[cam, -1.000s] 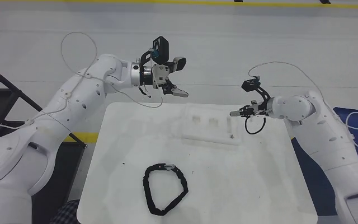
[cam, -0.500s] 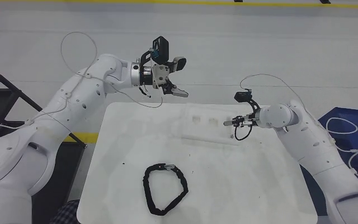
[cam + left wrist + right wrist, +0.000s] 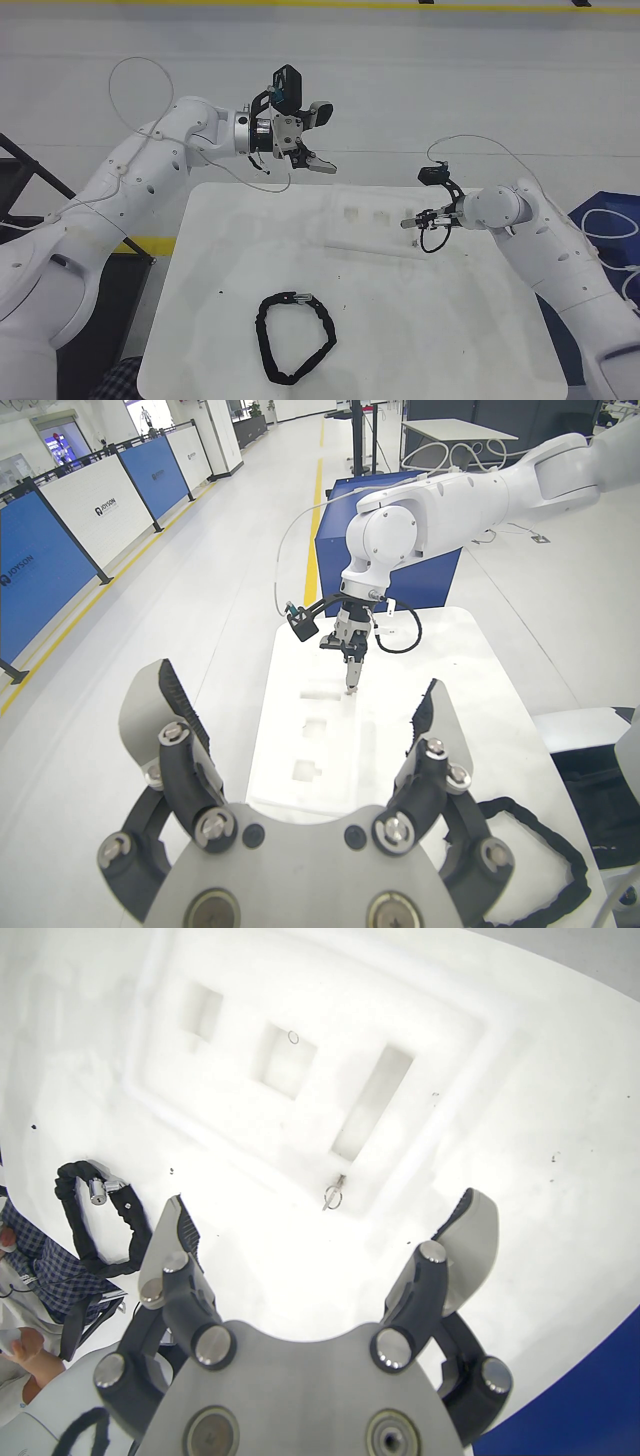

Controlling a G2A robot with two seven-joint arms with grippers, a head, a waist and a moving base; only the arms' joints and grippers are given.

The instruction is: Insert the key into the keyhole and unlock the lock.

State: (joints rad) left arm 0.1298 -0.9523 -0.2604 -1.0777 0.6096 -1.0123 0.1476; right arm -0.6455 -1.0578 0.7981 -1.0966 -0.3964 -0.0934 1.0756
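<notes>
You have a white table (image 3: 460, 330) with rounded corners filling the lower middle of the top view. A white foam tray (image 3: 345, 240) lies flat on it in the upper middle of the frame, near the table's far edge, and it has three shallow recesses (image 3: 352, 212) cut in a row. A black chain lock (image 3: 263, 340) lies in a closed loop on the bare surface at lower centre-left, well apart from the tray, with its silver cylinder (image 3: 298, 297) at the top of the loop. Look for a few tiny dark specks (image 3: 221, 291) dotted over the tabletop.
</notes>
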